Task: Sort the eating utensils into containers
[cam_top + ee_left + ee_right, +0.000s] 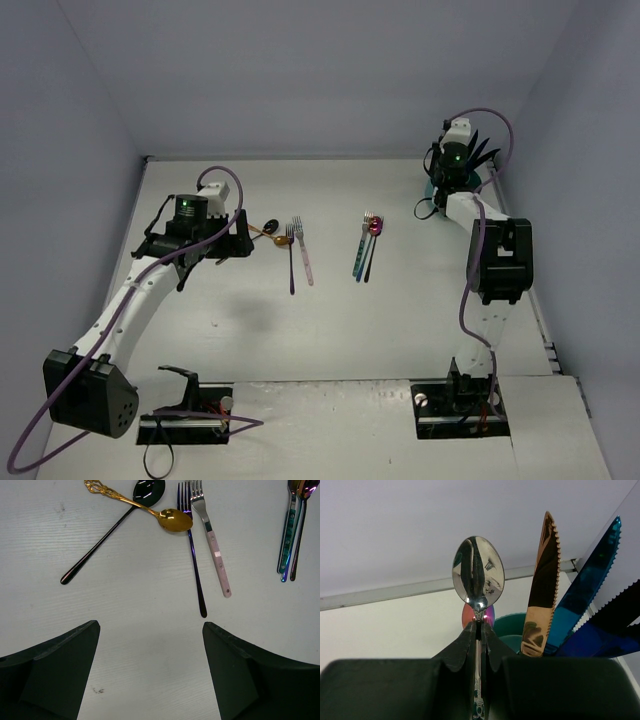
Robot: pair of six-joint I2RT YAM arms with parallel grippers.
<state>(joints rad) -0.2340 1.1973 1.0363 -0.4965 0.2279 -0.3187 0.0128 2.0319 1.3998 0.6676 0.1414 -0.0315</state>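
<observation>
Two tools are in view; how does each stand?
— The left tool (pixel 151 626) hangs over the worktop (pixel 400 320) with its fingers spread wide and nothing between them. The right tool (pixel 479 630) has its fingers pressed together on the neck of a silver spoon (pixel 478 570), just under the bowl, and the spoon stands upright.

Where is that spoon against the caddy?
— In the top view the teal caddy (pixel 515 621) sits at about 1 o'clock on the worktop, near the back wall, and the right tool is directly over it. In the right wrist view the caddy's rim shows just behind the fingers. Whether the handle's end is inside a compartment I cannot tell; the tool hides it.

What stands in the caddy?
— Blades fan up at 2 o'clock from the spoon: a copper knife (pixel 542 590), a teal knife (pixel 585 590), a dark blue knife (pixel 600 635) and a black knife (pixel 625 610).

And what lies loose?
— At 12 o'clock from the left tool lie a black spoon (pixel 107 532), a gold spoon (pixel 145 507) crossing its neck, a dark blue fork (pixel 194 555) touched by the gold bowl, and just beside it a pink-handled fork (pixel 215 545). At 3 o'clock from that group, well apart, a teal-handled fork (pixel 360 252) and a pink spoon (pixel 376 228) lie side by side.
</observation>
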